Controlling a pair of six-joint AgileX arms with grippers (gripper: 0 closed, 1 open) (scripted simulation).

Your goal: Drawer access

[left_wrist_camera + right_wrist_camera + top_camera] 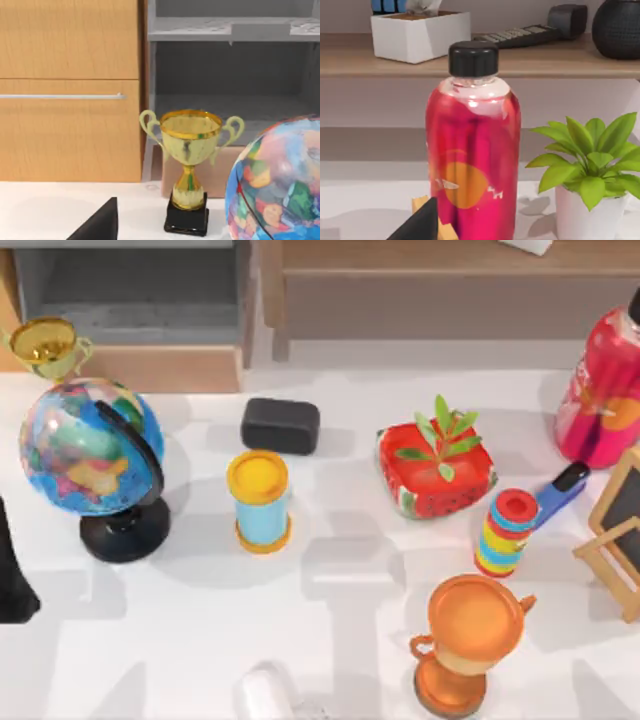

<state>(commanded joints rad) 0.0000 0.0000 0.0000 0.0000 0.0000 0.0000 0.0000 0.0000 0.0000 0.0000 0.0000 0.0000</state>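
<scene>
Facing the long wooden shelf unit [540, 62], we are holding our right gripper [420, 225] low over the table, and we cannot tell whether it is released or clenched. A white box [420, 35], a dark keypad device [520, 35] and a round black vase [617, 27] are sitting on that shelf, well beyond the gripper.

We are seeing the drawer [150, 368] standing pulled out, its grey inside showing behind the plain light-wood front panel. It is lying ahead of our left gripper [100, 225], beyond the gold trophy [189, 150], and we cannot tell whether this gripper is released or clenched either. A wooden cabinet front with a silver bar handle [62, 96] is standing beside the drawer, also ahead of the left gripper.

The globe [90, 445] is sitting near the left gripper, just beside the gold trophy. The pink bottle [472, 165] with a black cap is standing directly before the right gripper, and a green plant in a white pot [585, 200] is standing beside the bottle.

Between the two grippers, the orange trophy [470, 625], the red planter [435, 475], a yellow-topped blue spool [258, 500], a striped ring stack [507, 532] and a black block [280, 425] are resting apart from one another.
</scene>
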